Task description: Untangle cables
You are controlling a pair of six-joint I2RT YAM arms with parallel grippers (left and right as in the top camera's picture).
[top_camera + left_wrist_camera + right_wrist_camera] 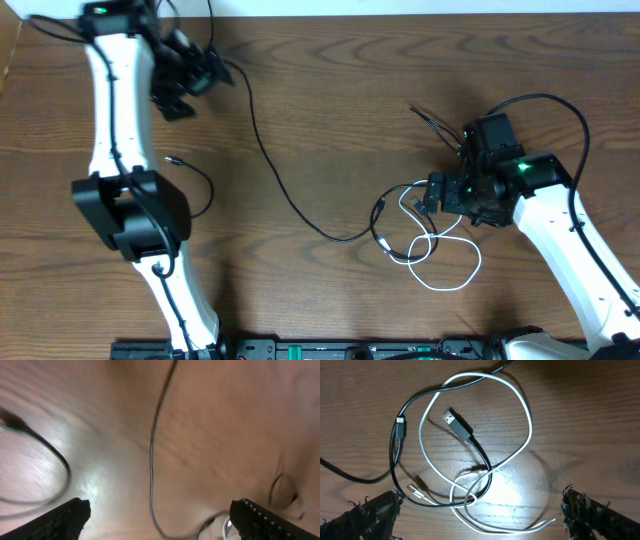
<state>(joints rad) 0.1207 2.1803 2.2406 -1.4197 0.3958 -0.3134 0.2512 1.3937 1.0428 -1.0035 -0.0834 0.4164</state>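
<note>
A long black cable [270, 160] runs from beside my left gripper [195, 85] down across the table into the tangle. In the left wrist view it [151, 460] passes between the open fingers [65, 520], untouched; my left gripper [160, 522] holds nothing. A second black cable [195, 172] curls beside the left arm. The white cable [445, 268] loops through a short black cable [470, 440] with a USB plug. My right gripper [432, 195] hovers over that knot, open, and in its wrist view the right gripper [480, 517] straddles the white loops [525, 425].
The left arm's dark elbow housing [135, 205] covers part of the table at the left. Thick black robot leads [545, 105] arc behind the right wrist. Bare wooden tabletop [330, 110] lies between the arms.
</note>
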